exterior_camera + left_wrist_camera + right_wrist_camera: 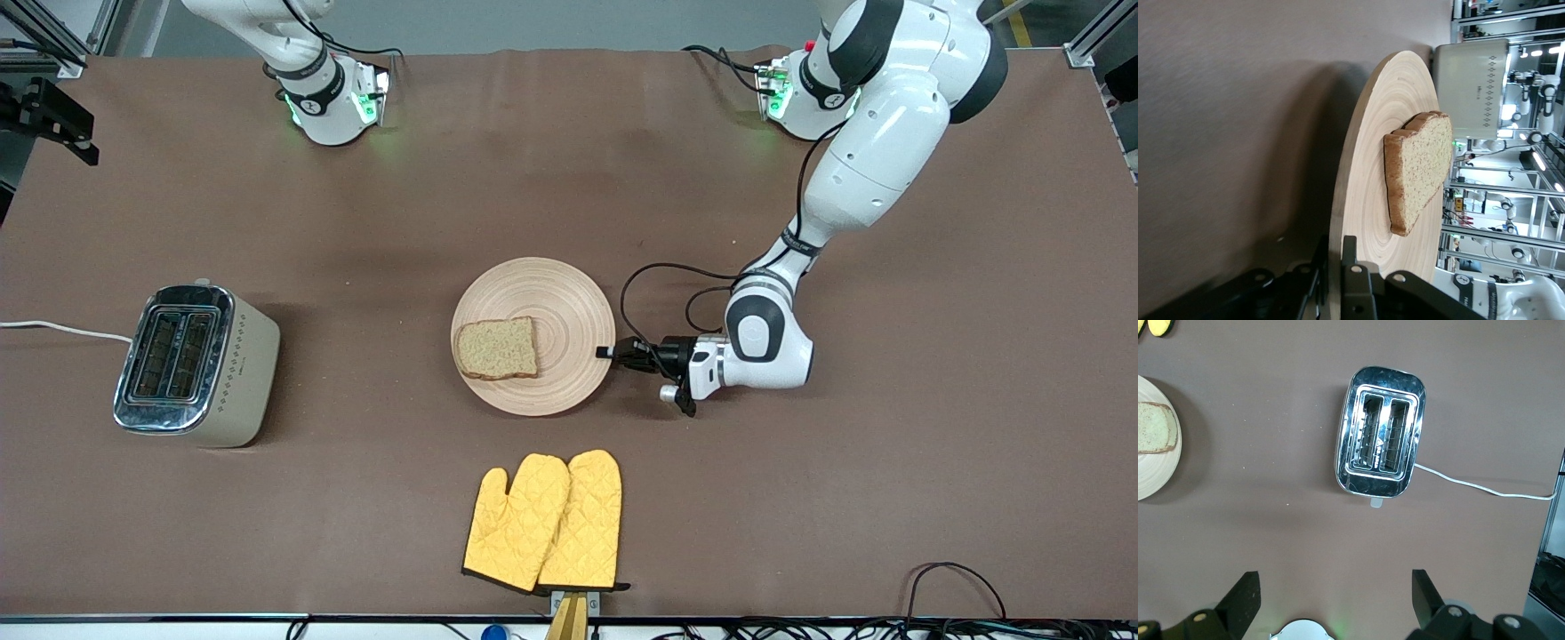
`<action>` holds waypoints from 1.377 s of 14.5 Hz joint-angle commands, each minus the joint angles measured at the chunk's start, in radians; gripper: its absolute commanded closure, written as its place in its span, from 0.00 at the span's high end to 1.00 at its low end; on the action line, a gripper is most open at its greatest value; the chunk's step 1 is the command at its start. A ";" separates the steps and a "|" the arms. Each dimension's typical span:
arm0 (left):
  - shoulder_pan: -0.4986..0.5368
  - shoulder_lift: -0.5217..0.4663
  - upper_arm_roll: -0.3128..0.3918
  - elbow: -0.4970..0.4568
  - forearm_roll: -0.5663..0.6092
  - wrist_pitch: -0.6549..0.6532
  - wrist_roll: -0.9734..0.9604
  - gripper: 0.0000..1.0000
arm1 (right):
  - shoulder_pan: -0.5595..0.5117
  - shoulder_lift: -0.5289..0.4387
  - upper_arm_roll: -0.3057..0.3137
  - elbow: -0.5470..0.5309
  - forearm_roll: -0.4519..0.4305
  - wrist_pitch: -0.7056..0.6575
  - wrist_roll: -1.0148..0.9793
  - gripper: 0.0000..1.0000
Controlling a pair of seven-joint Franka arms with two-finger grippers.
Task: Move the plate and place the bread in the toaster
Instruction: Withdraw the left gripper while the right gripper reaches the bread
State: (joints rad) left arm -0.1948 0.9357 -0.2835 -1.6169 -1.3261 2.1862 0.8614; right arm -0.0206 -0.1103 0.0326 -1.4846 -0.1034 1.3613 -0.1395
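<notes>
The left gripper pinches the rim of the plate at the edge toward the left arm's end of the table, one finger above the wood and one below it, jaws narrow on the thin edge. The bread lies flat on the plate, off centre toward the toaster, which stands well apart at the right arm's end with both slots up and empty. To move the plate cleanly, the grip probably needs to hold level and travel slowly, since the loose slice could slide off a tilted surface. The right gripper waits high above the table near its base, fingers spread wide, looking down on the toaster. A pair of yellow oven mitts lies nearer the front camera than the plate.
</notes>
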 commanded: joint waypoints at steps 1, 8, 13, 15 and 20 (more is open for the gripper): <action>0.003 -0.044 -0.002 -0.038 -0.028 0.014 -0.007 0.41 | 0.004 -0.005 -0.002 0.001 -0.009 0.004 0.017 1.00; 0.089 -0.233 0.067 -0.038 0.210 0.010 -0.443 1.00 | -0.005 0.001 -0.007 -0.031 0.037 0.025 0.021 1.00; 0.257 -0.334 0.066 0.023 0.379 -0.054 -0.642 1.00 | 0.019 0.050 0.000 -0.317 0.240 0.362 0.087 1.00; 0.288 -0.374 0.070 0.031 0.410 -0.097 -0.755 1.00 | 0.097 0.160 0.000 -0.327 0.244 0.473 0.138 1.00; 0.295 -0.535 0.067 0.055 0.836 -0.100 -1.118 1.00 | 0.273 0.378 0.000 -0.322 0.244 0.731 0.354 1.00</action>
State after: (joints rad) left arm 0.1076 0.4897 -0.2194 -1.5492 -0.6046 2.0955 -0.1320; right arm 0.2048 0.2063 0.0406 -1.8251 0.1240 2.0425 0.1512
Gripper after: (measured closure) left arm 0.000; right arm 0.000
